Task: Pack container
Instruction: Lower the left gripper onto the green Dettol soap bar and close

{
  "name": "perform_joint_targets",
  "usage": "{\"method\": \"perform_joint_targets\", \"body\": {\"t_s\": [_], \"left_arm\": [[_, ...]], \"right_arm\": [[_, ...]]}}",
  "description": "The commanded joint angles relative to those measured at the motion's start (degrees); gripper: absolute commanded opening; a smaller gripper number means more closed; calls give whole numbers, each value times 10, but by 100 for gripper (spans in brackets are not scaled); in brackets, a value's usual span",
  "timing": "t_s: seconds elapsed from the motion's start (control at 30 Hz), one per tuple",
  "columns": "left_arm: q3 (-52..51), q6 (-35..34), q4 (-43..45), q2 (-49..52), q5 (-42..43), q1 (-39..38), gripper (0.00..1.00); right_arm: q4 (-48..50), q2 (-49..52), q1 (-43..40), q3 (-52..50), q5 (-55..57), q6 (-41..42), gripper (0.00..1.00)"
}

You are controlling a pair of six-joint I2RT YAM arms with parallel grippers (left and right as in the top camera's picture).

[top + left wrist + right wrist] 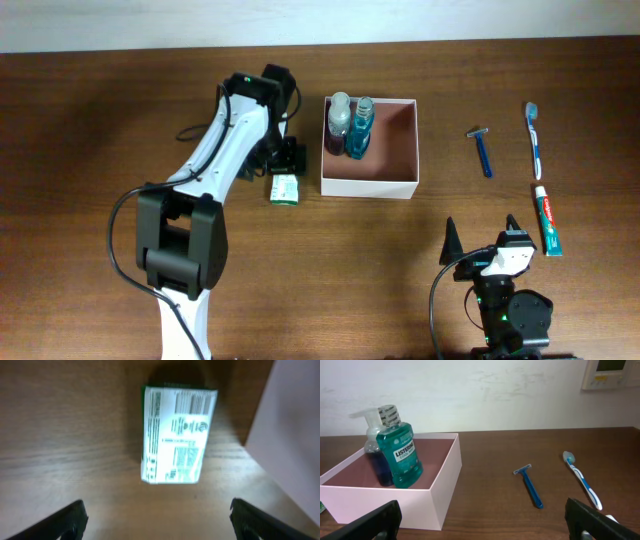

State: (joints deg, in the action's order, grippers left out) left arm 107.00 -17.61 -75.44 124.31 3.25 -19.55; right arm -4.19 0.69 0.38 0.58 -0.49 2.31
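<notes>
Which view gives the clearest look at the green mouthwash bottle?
Right wrist. It shows the mouthwash bottle from the side, upright in the container, with its Listerine label readable. Overhead shows its cap and body from above, small. Left wrist does not show it at all.

Overhead: looks straight down on table (90, 110). Left wrist: close, faces down onto packet (179, 435). Right wrist: low, level, shares box (390, 505) with overhead.

small box (177, 435) print: blurred, unreadable | container (295, 435): mostly cut by right edge
</notes>
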Motion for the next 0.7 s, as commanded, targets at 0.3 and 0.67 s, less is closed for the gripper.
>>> {"method": "perform_joint_targets", "body": {"t_s": [0.3,0.67], "left_arm": [[-101,10,118,-5,4,2,89],[-112,9,146,15,-11,1,89]], "right_arm": [[-3,-5,-5,-3,-5,-4,98],[-3,-5,-5,-3,-5,-4,99]]}}
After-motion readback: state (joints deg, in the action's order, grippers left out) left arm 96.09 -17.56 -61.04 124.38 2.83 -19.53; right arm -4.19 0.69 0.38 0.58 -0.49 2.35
